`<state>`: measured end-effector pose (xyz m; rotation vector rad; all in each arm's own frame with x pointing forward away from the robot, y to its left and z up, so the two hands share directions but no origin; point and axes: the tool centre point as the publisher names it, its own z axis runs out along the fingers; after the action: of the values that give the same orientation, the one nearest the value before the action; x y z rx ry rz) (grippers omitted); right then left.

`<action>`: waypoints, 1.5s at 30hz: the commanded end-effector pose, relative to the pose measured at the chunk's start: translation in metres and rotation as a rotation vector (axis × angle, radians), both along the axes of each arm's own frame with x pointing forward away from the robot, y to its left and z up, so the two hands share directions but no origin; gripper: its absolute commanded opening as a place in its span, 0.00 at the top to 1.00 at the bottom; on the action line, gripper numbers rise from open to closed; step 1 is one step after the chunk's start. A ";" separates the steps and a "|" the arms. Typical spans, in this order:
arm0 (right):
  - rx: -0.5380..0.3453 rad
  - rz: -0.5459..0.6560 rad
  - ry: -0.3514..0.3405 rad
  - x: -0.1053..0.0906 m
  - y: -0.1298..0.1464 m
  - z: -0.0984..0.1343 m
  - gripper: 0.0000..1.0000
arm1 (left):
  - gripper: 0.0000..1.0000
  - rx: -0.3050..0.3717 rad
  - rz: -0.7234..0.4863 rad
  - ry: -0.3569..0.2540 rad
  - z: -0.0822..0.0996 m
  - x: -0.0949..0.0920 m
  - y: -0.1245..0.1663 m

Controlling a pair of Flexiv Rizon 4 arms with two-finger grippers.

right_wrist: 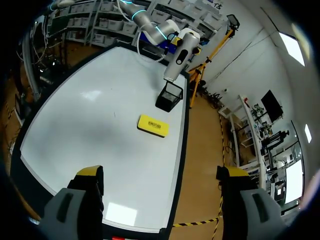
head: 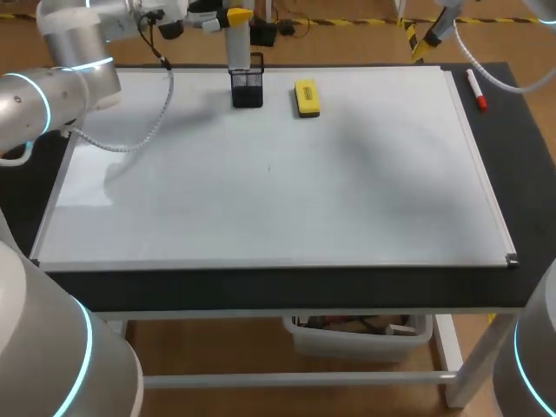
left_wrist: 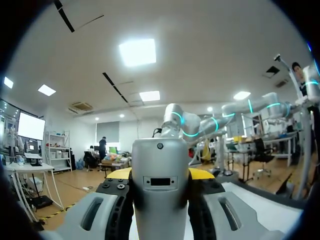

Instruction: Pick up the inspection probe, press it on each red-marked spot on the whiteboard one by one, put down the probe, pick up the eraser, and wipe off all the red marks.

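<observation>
The grey cylindrical inspection probe (head: pixel 237 48) hangs upright just above a black mesh holder (head: pixel 248 88) at the back of the whiteboard (head: pixel 347 191). My left gripper (head: pixel 238 17) is shut on the probe's upper part. In the left wrist view the probe (left_wrist: pixel 160 190) fills the gap between the fingers. The yellow eraser (head: pixel 306 97) lies flat on the board, right of the holder. My right gripper (right_wrist: pixel 160 180) is open and empty, high over the board's right side, looking across at the eraser (right_wrist: pixel 152 125), the holder (right_wrist: pixel 169 96) and the probe (right_wrist: pixel 179 57). No red marks show on the board.
A red-capped marker (head: pixel 476 89) lies on the black table top beside the whiteboard's right edge. A cable (head: pixel 148 130) from my left arm droops over the board's back left part. A tiny dark speck (head: pixel 268 168) sits near the board's middle.
</observation>
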<state>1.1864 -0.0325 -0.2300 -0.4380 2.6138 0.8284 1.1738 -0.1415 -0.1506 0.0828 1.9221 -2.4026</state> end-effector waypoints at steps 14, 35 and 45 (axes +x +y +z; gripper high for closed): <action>-0.005 0.002 0.002 0.000 -0.001 0.001 0.00 | 1.00 0.005 -0.155 -0.027 -0.021 0.030 -0.014; -0.005 0.002 0.002 0.000 -0.001 0.001 0.00 | 1.00 0.009 -0.202 0.002 -0.059 0.045 -0.012; -0.005 0.002 0.002 0.000 -0.001 0.001 0.00 | 1.00 0.018 -0.244 -0.002 -0.080 0.047 -0.012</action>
<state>1.1864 -0.0325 -0.2301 -0.4379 2.6137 0.8284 1.2117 -0.1520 -0.2236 -0.0779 1.9295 -2.3689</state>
